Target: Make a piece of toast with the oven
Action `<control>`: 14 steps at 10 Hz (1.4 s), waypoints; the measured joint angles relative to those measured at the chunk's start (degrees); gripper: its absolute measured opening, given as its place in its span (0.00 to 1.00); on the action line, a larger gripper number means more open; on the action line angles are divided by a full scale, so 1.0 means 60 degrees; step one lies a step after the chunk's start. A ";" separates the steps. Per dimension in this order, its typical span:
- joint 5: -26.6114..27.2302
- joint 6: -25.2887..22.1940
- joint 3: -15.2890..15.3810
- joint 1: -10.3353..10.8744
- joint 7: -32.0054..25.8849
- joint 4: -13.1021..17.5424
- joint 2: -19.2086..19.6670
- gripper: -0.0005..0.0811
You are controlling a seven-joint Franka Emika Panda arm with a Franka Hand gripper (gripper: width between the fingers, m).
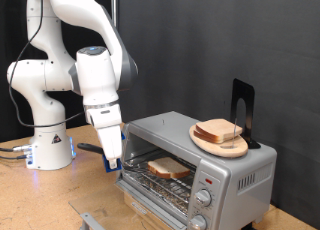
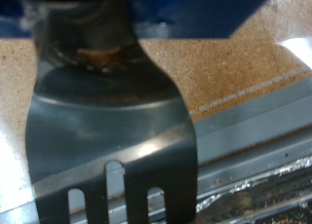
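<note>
Wrist view: a dark metal spatula [image 2: 112, 151] with slots in its blade fills the picture, its handle pinched in the gripper [image 2: 97, 54]; the fingers are pressed onto it.
Gripper: in the exterior view it [image 1: 112, 150] hangs just at the open mouth of the oven [image 1: 195, 165], on that view's left.
Toast: one slice [image 1: 168, 167] lies on the wire rack inside the oven.
Plate: a round wooden plate [image 1: 205, 143] on the oven's top carries more bread slices [image 1: 220, 130].
Stand: a black upright piece [image 1: 242, 105] rises behind the plate.
Surface: speckled brown chipboard table [image 1: 40, 200].
Room: black curtain backdrop [image 1: 200, 40].
</note>
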 joint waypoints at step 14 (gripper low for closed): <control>0.0790 -0.1296 -0.0933 -0.0036 -0.1820 -0.0606 -0.0810 0.50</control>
